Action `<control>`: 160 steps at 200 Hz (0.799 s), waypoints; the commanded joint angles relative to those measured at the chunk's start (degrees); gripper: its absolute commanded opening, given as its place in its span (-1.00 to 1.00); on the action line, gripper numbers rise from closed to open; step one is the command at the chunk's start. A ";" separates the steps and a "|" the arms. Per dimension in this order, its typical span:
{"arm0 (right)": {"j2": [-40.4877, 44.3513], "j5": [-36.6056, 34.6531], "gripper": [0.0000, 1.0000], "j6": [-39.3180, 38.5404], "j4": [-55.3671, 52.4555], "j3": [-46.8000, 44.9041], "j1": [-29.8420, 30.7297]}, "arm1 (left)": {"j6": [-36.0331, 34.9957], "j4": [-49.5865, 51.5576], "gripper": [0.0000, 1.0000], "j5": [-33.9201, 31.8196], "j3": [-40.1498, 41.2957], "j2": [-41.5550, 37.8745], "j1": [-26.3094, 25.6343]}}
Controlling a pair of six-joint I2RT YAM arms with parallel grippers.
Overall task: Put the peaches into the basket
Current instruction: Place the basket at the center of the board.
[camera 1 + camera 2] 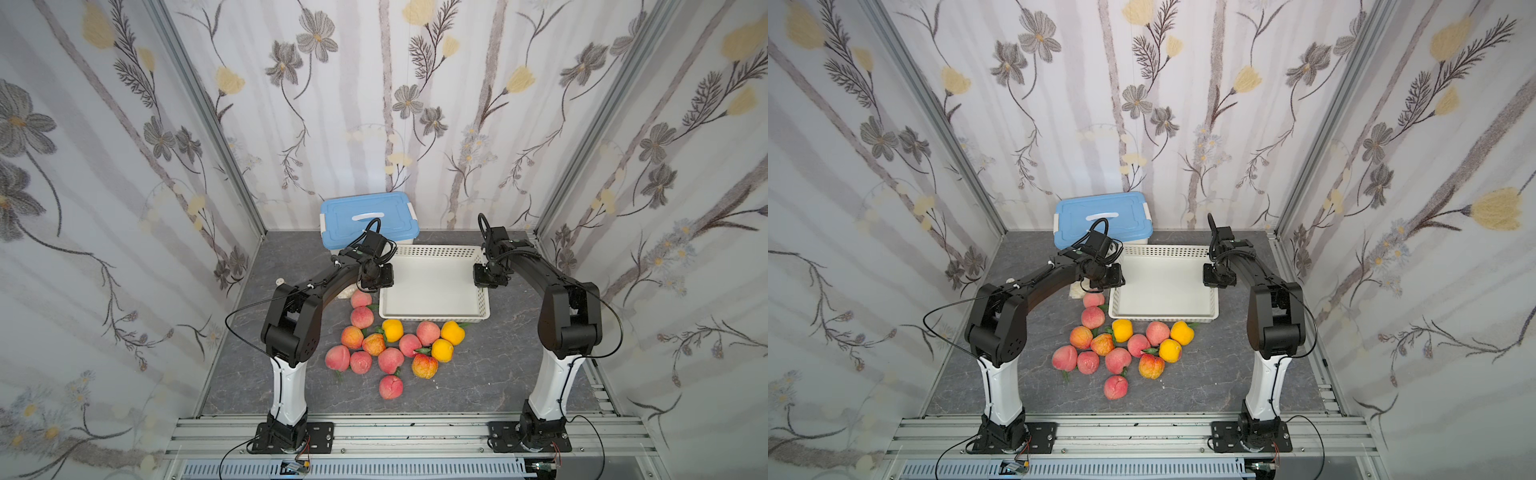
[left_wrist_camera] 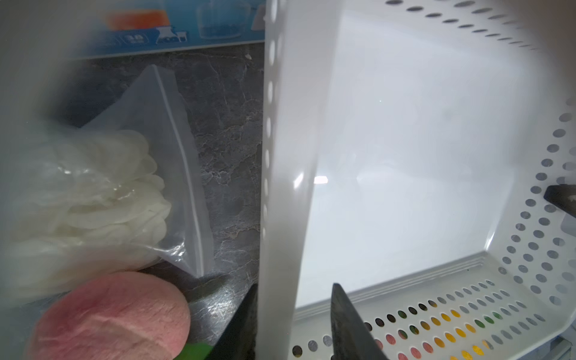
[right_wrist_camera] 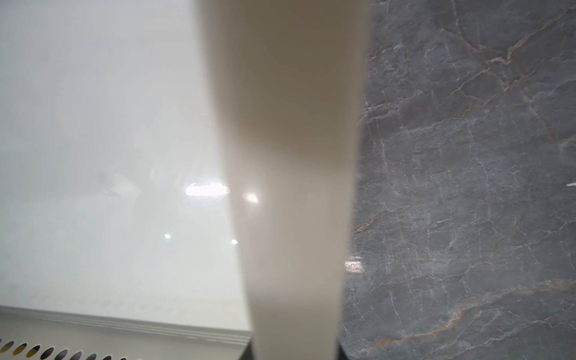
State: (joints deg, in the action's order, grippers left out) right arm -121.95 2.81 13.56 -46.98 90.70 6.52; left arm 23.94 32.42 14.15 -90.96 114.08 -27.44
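Peaches (image 1: 390,349) lie in a loose cluster on the worktop (image 1: 478,374), just in front of the basket (image 1: 436,250). None is inside it, so loading has not begun. The basket's near wall sits close to the fruit, probably to keep each transfer short. The left hand (image 2: 294,324) straddles the left wall with its jaws parted and a gap on the inner side, so it grips nothing. The right hand (image 1: 487,277) is closed on the right wall, apparently steadying the basket. A plastic bag (image 2: 124,187) lies just outside the left wall, and a storage box (image 1: 368,216) stands behind.
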 commanded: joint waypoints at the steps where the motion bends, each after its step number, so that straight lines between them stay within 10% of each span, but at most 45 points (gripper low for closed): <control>1: -0.50 0.62 -1.00 1.55 2.41 0.54 -0.11 | -0.57 -2.09 -0.23 0.23 -0.88 0.76 -0.07; 129: -2.32 -2.81 -0.99 0.74 -0.75 0.29 0.54 | -0.65 -1.74 -0.53 0.59 -0.18 3.91 -1.14; 160: -2.50 -2.42 -0.71 1.79 -0.73 1.17 0.51 | -0.58 -1.85 -0.45 0.14 -0.26 4.39 -1.04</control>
State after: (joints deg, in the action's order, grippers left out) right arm -124.31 0.05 13.85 -49.45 90.65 6.81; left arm 23.53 31.62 13.74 -91.20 118.13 -28.45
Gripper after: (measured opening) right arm 0.125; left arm 0.261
